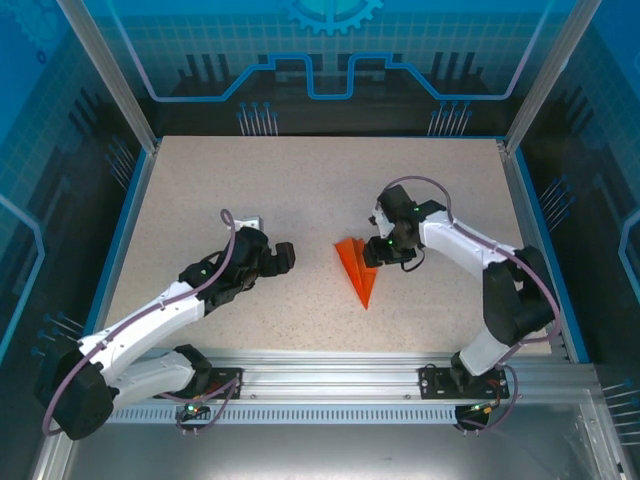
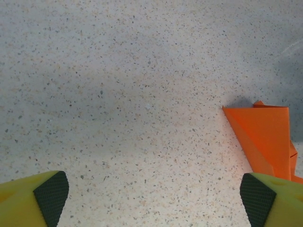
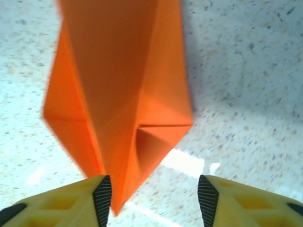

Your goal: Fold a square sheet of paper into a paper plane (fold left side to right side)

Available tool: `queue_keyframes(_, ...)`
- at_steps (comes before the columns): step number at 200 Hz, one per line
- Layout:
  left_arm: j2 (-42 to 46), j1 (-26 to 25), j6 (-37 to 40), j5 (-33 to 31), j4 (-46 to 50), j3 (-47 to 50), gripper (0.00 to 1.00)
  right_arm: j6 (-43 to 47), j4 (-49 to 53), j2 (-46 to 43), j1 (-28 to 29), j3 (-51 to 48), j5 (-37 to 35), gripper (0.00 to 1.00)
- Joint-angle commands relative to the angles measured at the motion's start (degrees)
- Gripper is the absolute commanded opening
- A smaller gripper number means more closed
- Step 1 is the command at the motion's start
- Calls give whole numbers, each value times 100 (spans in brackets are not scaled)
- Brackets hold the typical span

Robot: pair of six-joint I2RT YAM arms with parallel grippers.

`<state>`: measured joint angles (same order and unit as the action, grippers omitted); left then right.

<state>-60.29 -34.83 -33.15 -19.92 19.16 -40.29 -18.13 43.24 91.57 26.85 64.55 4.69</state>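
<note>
The paper plane (image 1: 360,272) lies just right of centre in the top view. My left gripper (image 1: 284,257), jaws spread wide, is apart from it; my right gripper (image 3: 154,196) has jaws parted over its wide end. If one finger snags there, the folds may spring loose

The paper plane (image 1: 360,272) lies on the tabletop (image 1: 300,180), its point toward the near edge. The left hand (image 1: 285,257) stands to the plane's left, apart from it. The right hand (image 1: 380,252) stands at the plane's far right corner.
</note>
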Motion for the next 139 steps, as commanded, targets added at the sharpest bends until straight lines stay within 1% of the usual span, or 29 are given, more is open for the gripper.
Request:
queue_keyframes(1,82,-29,10,-65,-68,-14,98,-412,246,-235,281,-229,-44,58)
queue_keyframes(23,4,-24,54,61,-163,-13,98,-655,-178,-174,441,-545,205,62)
queue_keyframes(37,-68,-32,77,137,-188,-30,99,-715,-301,-18,544,-567,281,63)
queue_keyframes(85,-238,-25,81,217,-224,-72,99,-761,-439,426,730,-419,370,62)
queue_keyframes(139,-271,-29,115,219,-169,-110,98,-813,-433,819,858,-144,144,47)
